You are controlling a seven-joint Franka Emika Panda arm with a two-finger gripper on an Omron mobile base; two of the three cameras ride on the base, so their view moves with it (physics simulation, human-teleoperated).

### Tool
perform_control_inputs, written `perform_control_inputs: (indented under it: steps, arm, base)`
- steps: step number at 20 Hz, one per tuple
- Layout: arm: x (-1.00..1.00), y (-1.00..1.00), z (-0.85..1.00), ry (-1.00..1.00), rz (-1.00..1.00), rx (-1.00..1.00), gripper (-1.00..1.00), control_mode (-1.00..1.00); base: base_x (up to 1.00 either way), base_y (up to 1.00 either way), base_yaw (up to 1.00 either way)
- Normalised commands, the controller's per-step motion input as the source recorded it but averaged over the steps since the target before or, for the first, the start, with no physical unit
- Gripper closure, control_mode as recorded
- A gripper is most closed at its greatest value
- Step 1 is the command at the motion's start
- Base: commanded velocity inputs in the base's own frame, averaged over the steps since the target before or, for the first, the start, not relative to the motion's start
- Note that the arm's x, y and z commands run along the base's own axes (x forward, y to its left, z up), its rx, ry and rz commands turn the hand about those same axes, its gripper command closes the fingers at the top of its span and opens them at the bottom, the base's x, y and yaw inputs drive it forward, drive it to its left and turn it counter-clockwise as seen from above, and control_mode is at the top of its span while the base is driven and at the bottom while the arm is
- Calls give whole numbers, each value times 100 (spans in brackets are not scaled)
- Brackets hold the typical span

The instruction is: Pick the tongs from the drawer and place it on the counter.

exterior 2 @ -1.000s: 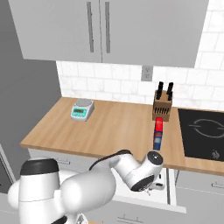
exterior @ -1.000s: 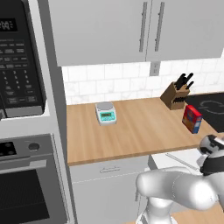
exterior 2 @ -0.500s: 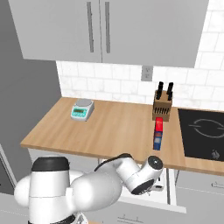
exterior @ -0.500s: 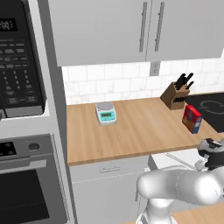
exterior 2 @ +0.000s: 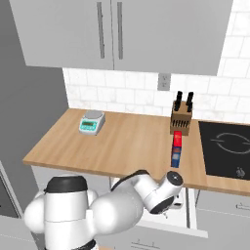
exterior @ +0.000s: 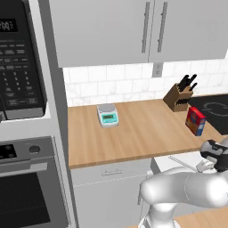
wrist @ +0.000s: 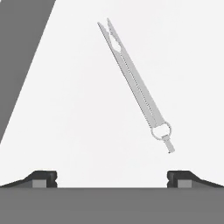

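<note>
The gripper point(wrist: 112, 177) is hanging over the open drawer point(wrist: 65, 109) with its two fingertips point(wrist: 41, 177) standing wide apart and nothing between them. The tongs point(wrist: 135, 85) are lying flat on the drawer's pale floor, slanted across the hand view, ring end nearest the right fingertip and forked end farther off. In the left base view the arm is reaching down past the front edge of the counter point(exterior: 133, 133), where a scale point(exterior: 107, 115), a knife block point(exterior: 178, 98) and a red box point(exterior: 195, 121) are standing. Judged progress: the drawer is open and the approach is under way; grasping, lifting and placing on the counter are not yet done.
</note>
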Motion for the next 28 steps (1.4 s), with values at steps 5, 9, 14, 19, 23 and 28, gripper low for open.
perform_control_inputs:
  steps: [5,9,14,19,23,28]
  arm:
    - [7,0,-17,0,5,0,-100,-100]
    - [4,0,-26,0,3,0,-100,-100]
    - [13,0,-13,0,3,0,-100,-100]
    - [12,-2,-11,0,4,0,-100,-100]
    - [9,-3,-18,0,4,0,-100,-100]
    - [14,-5,-16,0,4,0,-100,-100]
  base:
    - [0,0,0]
    - [0,0,0]
    - [0,0,0]
    - [0,0,0]
    - [0,0,0]
    - [0,0,0]
